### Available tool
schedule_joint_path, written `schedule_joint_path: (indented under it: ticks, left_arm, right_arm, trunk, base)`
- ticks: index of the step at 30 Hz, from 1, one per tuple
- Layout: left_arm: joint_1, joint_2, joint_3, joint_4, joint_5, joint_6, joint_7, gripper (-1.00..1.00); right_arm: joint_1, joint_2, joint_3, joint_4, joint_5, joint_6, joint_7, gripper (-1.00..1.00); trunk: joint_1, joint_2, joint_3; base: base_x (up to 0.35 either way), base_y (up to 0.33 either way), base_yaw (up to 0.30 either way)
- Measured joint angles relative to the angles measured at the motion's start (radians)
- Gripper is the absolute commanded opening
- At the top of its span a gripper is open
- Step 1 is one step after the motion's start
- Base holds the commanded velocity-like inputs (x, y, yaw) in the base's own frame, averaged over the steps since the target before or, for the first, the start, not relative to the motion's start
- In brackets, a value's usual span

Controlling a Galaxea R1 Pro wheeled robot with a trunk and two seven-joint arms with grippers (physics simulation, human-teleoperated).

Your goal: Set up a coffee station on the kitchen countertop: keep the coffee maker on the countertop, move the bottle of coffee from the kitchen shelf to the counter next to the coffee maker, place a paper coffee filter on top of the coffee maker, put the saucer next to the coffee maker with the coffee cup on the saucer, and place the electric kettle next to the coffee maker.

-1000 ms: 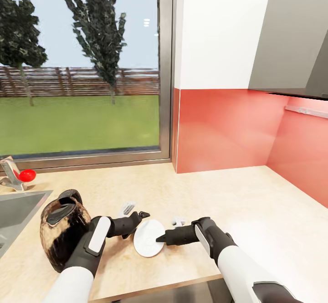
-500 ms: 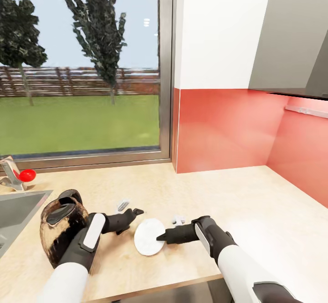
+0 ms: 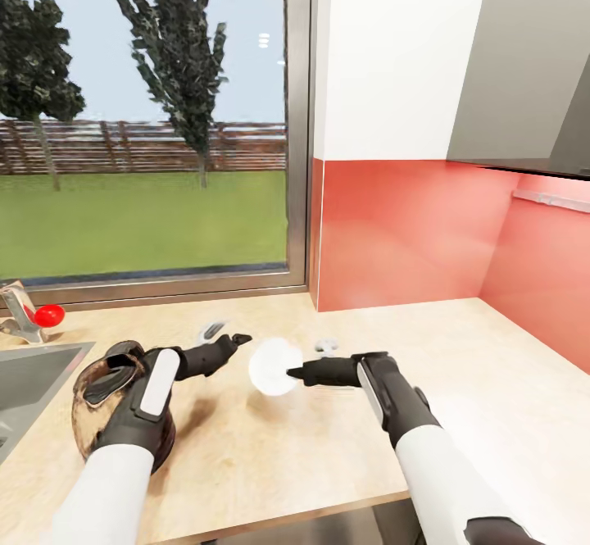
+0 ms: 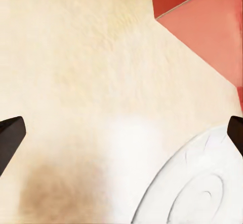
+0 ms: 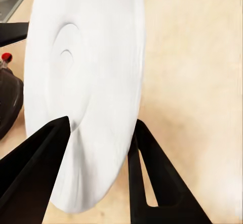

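Long light tan speckled countertop (image 3: pixel 328 447): wood-look, matt finish seen. Small round white saucer (image 3: pixel 274 366): smooth, ceramic-like, faint sheen. Rounded smoky-glass kettle (image 3: pixel 115 414): glossy. Red backsplash panel (image 3: pixel 401 233): smooth, softly reflective. Grey sink basin (image 3: pixel 33 381): brushed metal.

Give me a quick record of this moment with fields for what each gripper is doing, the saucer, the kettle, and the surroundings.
right gripper: shut on the small round white saucer, fingers either side of its rim
saucer: tilted on edge, lifted off the light tan speckled countertop
left gripper: open, holding nothing, beside the saucer
kettle: rounded dark smoky-glass electric kettle standing on the countertop, under the left arm
surroundings: steel sink at the robot's left, window behind, red backsplash
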Motion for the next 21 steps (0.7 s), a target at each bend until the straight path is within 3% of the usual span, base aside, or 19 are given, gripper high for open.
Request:
schedule_joint_path:
  ticks: [5, 9, 16, 21]
  left_arm:
    - [-0.001, -0.001, -0.063, -0.042, 0.000, -0.001, 0.000, 1.00]
    - [-0.001, 0.001, -0.070, -0.094, -0.001, -0.001, 0.001, 1.00]
    - [0.001, 0.003, -0.071, -0.098, -0.002, -0.001, 0.001, 1.00]
    - [0.006, 0.002, -0.071, -0.098, -0.002, -0.001, 0.001, 1.00]
  right_arm:
    - [0.000, 0.000, 0.001, -0.019, 0.003, 0.000, -0.002, -1.00]
    - [0.000, 0.000, -0.001, -0.024, 0.005, -0.001, -0.004, -1.00]
    - [0.000, 0.000, -0.006, -0.025, 0.005, -0.003, -0.004, -1.00]
    - [0.000, 0.000, -0.006, -0.025, 0.007, -0.003, -0.005, -1.00]
  trunk:
    - [0.000, 0.000, 0.000]
    - [0.000, 0.000, 0.000]
    - [0.000, 0.000, 0.000]
    - [0.001, 0.000, 0.000]
  base:
    - [0.000, 0.000, 0.000]
    - [0.000, 0.000, 0.000]
    - [-0.007, 0.000, 0.000]
    - [-0.246, 0.000, 0.000]
